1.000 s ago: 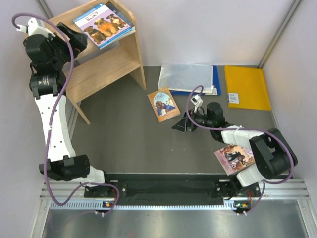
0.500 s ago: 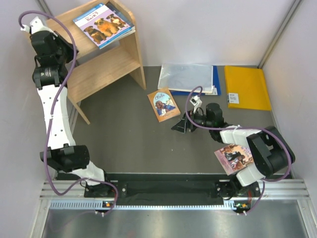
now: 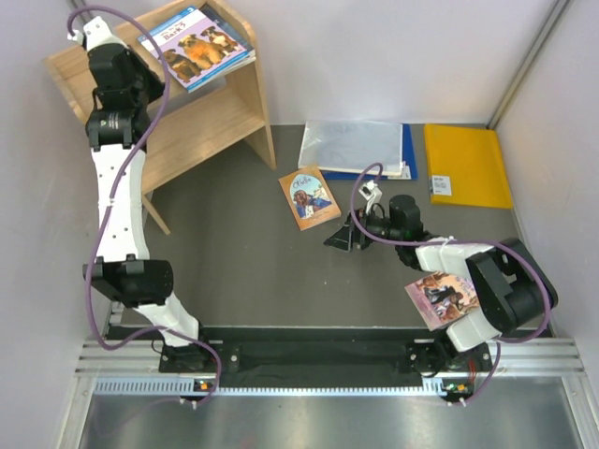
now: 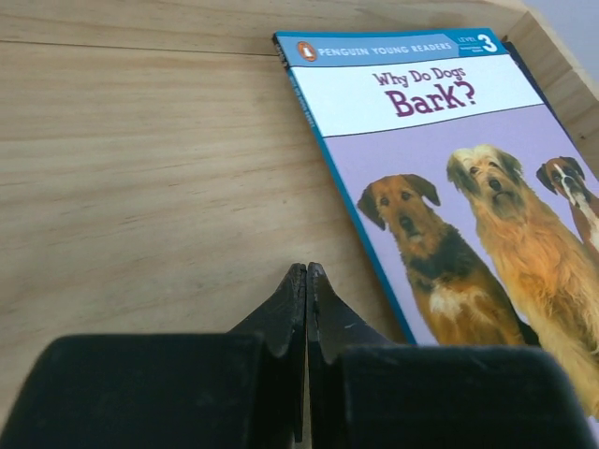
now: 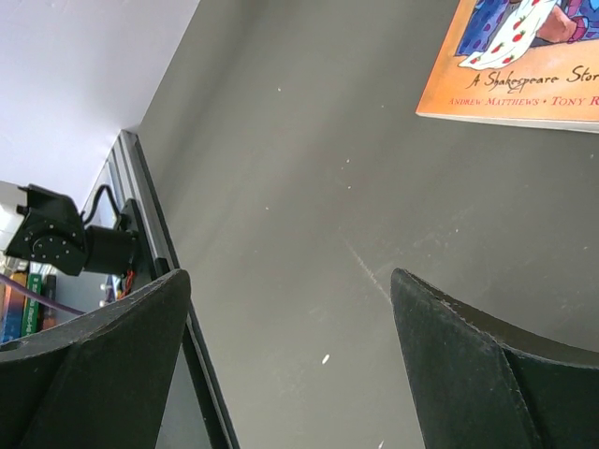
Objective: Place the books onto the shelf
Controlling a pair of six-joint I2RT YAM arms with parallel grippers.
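1. Dog book (image 3: 197,45) lies on the shelf (image 3: 201,126), far left; left gripper (image 4: 306,281) hovers beside it, jaws closed, empty
2. Orange book (image 3: 310,196) and pink book (image 3: 440,297) lie unshelved on the table (image 3: 234,262); right gripper (image 3: 339,236) gapes near the orange one

The top external camera sits high above and behind the arm bases, looking steeply down on the whole dark grey table (image 3: 243,271), with the light wooden two-board shelf (image 3: 215,122) at far left. The left wrist camera hangs very close over that shelf's top board (image 4: 140,168), facing along its pressed-together left gripper (image 4: 306,271) to the light blue paperback with three dogs (image 4: 449,187) (image 3: 195,45), also seen from above. The right wrist camera looks low across the table (image 5: 309,187) between the wide-set fingers of the right gripper (image 5: 290,276), sharing the orange-brown paperback with a cartoon figure (image 5: 524,56) (image 3: 310,196) with the overhead view.
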